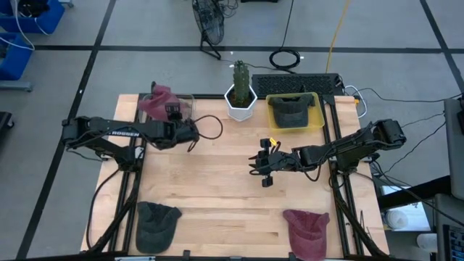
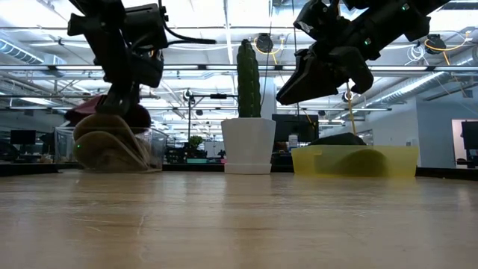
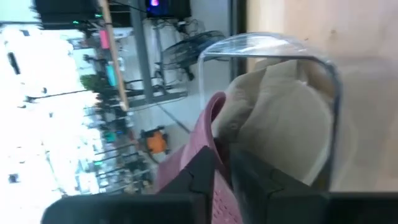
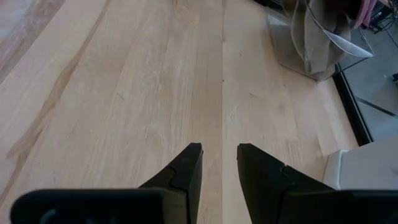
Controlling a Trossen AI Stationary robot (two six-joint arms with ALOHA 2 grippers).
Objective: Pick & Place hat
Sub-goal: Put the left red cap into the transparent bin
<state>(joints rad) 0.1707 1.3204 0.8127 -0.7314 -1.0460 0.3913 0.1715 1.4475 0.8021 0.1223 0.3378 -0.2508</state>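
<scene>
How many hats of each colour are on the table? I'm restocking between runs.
Maroon hats: 2, one in the clear bin at, one at the near edge
Dark grey hats: 2, one in the yellow bin at, one at the near edge
Beige hats: 1, in the clear bin
Total: 5

This is a robotics lab in a big open office hall. Behind the wooden table (image 1: 232,181) are rows of desks with monitors (image 2: 22,138), ceiling lights and cables (image 1: 286,58) on the grey floor.
</scene>
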